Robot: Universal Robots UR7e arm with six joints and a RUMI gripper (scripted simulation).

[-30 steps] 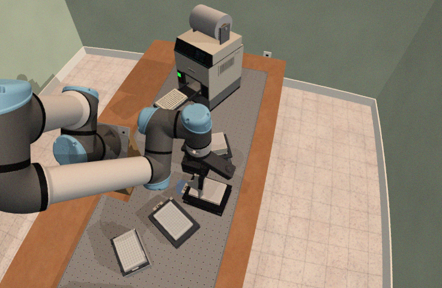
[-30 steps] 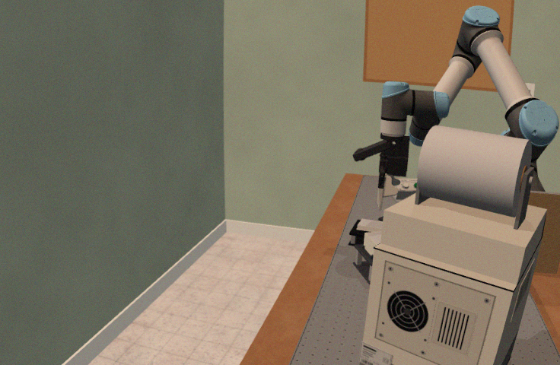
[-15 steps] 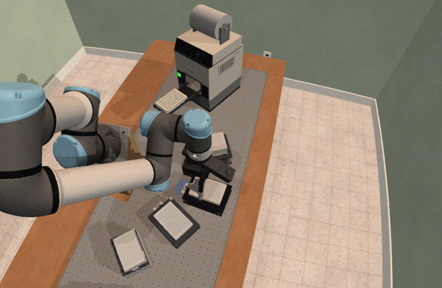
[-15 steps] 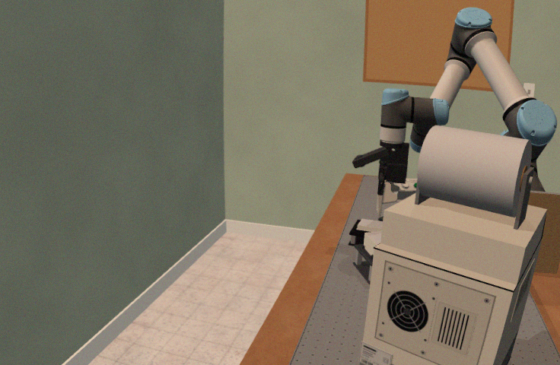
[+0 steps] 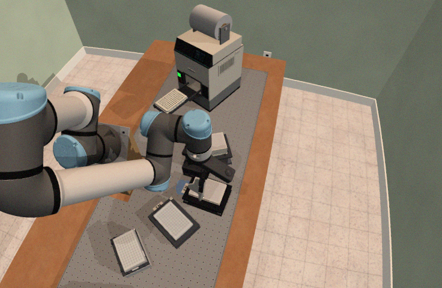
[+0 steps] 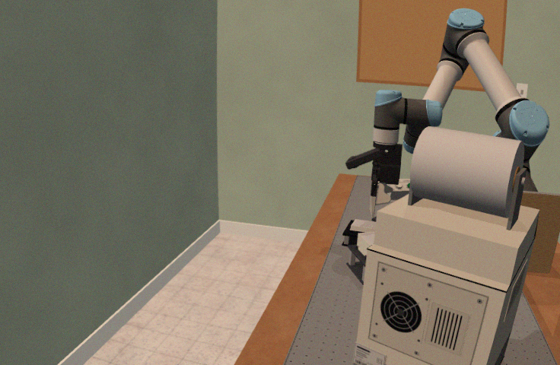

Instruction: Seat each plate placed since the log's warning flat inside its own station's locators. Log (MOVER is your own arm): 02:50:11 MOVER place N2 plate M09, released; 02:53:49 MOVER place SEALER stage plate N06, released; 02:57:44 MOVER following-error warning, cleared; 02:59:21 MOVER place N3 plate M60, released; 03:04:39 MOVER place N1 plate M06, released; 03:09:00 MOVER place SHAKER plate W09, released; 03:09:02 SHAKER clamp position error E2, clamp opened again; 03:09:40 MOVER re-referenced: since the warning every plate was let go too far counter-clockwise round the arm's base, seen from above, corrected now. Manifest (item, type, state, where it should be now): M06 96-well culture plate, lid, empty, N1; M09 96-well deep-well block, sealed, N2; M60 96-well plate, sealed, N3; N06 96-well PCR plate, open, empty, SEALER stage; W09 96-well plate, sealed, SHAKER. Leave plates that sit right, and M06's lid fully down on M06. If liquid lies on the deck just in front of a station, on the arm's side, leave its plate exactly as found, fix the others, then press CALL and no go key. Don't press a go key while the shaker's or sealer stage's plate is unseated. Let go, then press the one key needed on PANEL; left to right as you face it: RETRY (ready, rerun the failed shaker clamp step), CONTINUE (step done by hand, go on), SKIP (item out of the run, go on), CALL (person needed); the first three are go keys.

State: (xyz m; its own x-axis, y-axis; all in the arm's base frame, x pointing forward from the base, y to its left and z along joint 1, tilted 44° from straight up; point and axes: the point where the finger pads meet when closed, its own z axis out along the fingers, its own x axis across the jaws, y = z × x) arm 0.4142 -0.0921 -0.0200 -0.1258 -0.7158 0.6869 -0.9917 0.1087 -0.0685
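Observation:
My gripper (image 5: 197, 191) is open and hangs fingers-down over the arm-side end of a pale sealed plate (image 5: 211, 191) on a thick black station. I cannot tell if the fingers touch the plate. The gripper also shows in the exterior view (image 6: 372, 202), just above that plate's end. A small blue patch (image 5: 181, 186) lies on the deck beside this station, on the arm's side. A gridded plate (image 5: 173, 221) sits twisted in a dark nest. Another gridded plate (image 5: 130, 251) lies in the nearest nest. A pale block (image 5: 220, 144) sits on a station behind my wrist.
The sealer (image 5: 211, 68) stands at the far end with a roll on top; an open white well plate (image 5: 170, 99) rests on its stage. In the exterior view the sealer's back (image 6: 444, 275) hides most of the deck. My forearm (image 5: 102, 180) spans the deck's left side.

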